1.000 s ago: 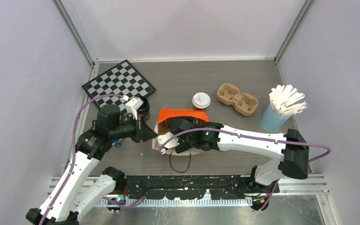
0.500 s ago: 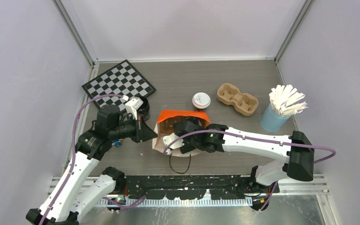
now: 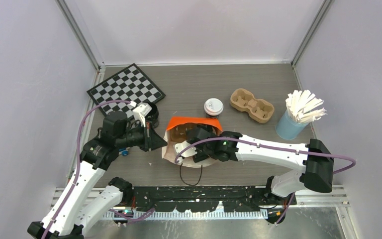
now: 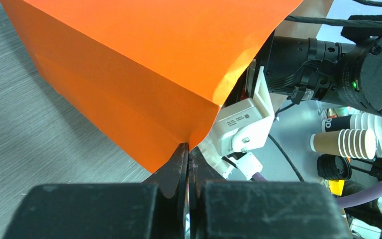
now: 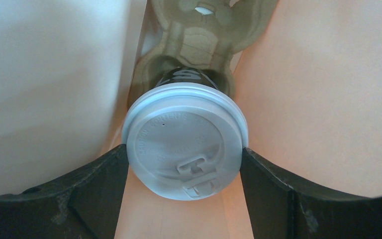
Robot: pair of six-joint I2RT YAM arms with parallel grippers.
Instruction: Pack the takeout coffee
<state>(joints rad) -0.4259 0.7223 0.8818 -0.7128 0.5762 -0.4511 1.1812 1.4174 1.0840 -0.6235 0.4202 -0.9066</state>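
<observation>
The left gripper (image 4: 186, 155) pinches the orange paper bag's (image 4: 129, 64) left edge; inside, the right gripper (image 5: 184, 152) grasps the white-lidded takeout coffee cup (image 5: 181, 132).

Raised lettering curves along the lid of the takeout coffee (image 5: 185, 144), seemingly "CAUTION CONTENTS"; the rest is too faint. The small label (image 4: 239, 118) on a white camera housing (image 4: 252, 135) is illegible.

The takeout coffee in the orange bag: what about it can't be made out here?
- Right wrist view: the takeout coffee hides its own base under its lid; the cardboard carrier is cut off by the top edge.
- Top view: cup unseen, covered by the right arm and orange bag.
- Left wrist view: bag's inside hidden behind its orange wall.
</observation>
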